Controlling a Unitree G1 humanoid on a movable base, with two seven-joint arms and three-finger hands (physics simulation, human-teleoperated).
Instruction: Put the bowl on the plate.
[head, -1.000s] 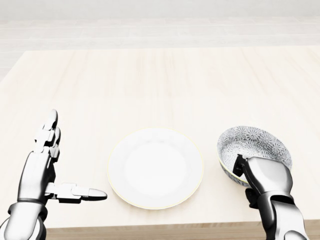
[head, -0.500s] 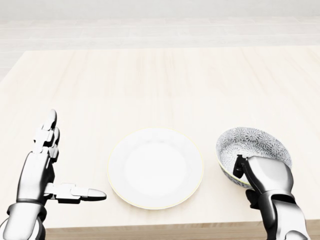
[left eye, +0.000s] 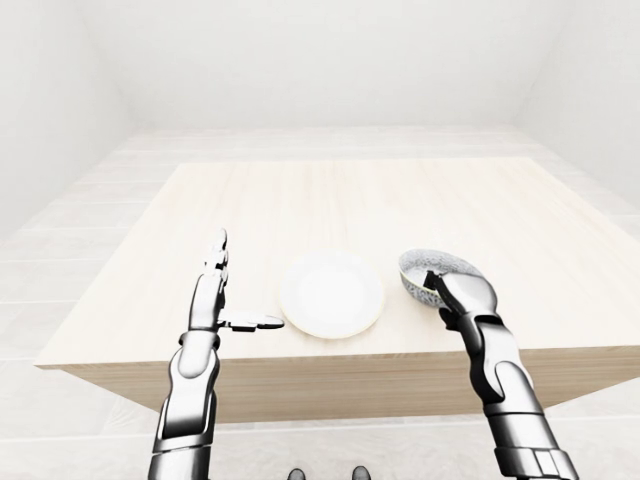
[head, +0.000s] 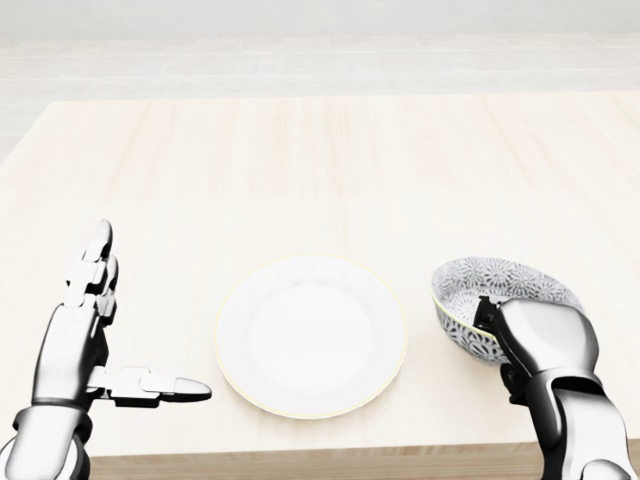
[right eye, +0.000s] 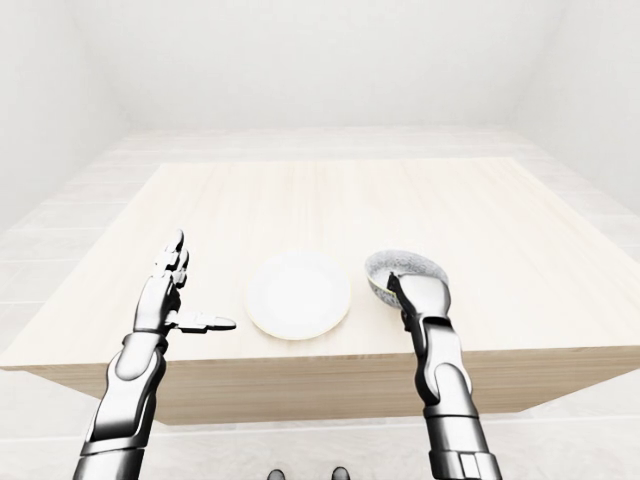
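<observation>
Bowl (head: 472, 292) is right of the plate (head: 311, 335) in the head view, apart from it and tilted. Your right hand (head: 542, 345) is clamped on its near rim, one dark finger hooked over the edge. Your left hand (head: 85, 340) hangs spread and holds nothing, left of the plate. Only the eye views show the whole table (left eye: 330, 200) and both forearms. No view shows whether the bowl is clear of the wood.

Only a thin strip of bare table (head: 320, 170) lies between the bowl (head: 478, 284), gripped at its rim by the right hand (head: 541, 338), and the plate (head: 311, 335) — nothing blocks it, and the left hand (head: 88, 342) waits open by the plate's left edge.
</observation>
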